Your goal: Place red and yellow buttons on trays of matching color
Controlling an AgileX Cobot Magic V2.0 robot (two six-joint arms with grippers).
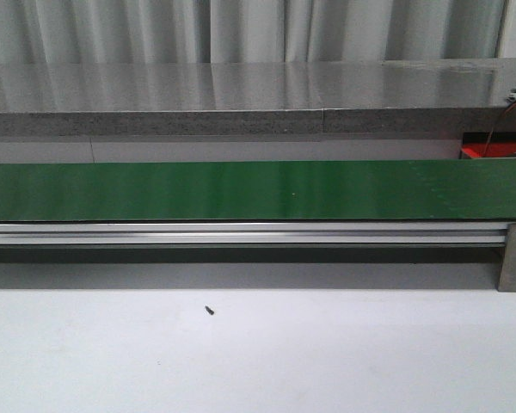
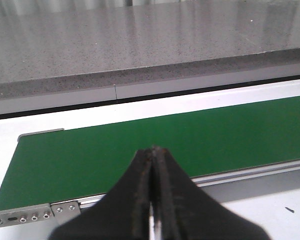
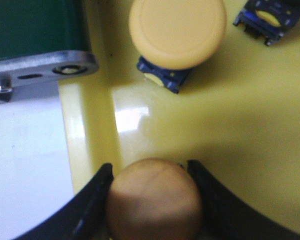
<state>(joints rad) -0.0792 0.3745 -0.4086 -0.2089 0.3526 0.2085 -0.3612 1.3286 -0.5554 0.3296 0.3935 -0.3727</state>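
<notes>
In the right wrist view, my right gripper (image 3: pixel 150 166) is shut on a yellow button (image 3: pixel 154 200), its round cap filling the gap between both fingers. It hangs just inside the yellow tray (image 3: pixel 240 125), close to the tray's rim (image 3: pixel 87 130). A second yellow button (image 3: pixel 177 31) on a blue base lies in the tray farther in, and part of a third (image 3: pixel 267 17) shows at the frame's edge. My left gripper (image 2: pixel 154 150) is shut and empty over the green belt (image 2: pixel 90 155). No red button is in view. The front view shows neither gripper.
The green conveyor belt (image 1: pixel 241 189) runs across the table on an aluminium rail (image 1: pixel 241 232), with a grey counter (image 1: pixel 241 95) behind it. A red shape (image 1: pixel 499 149) shows at the far right. A small black screw (image 1: pixel 209 311) lies on the white table. The belt's metal end bracket (image 3: pixel 45 72) borders the yellow tray.
</notes>
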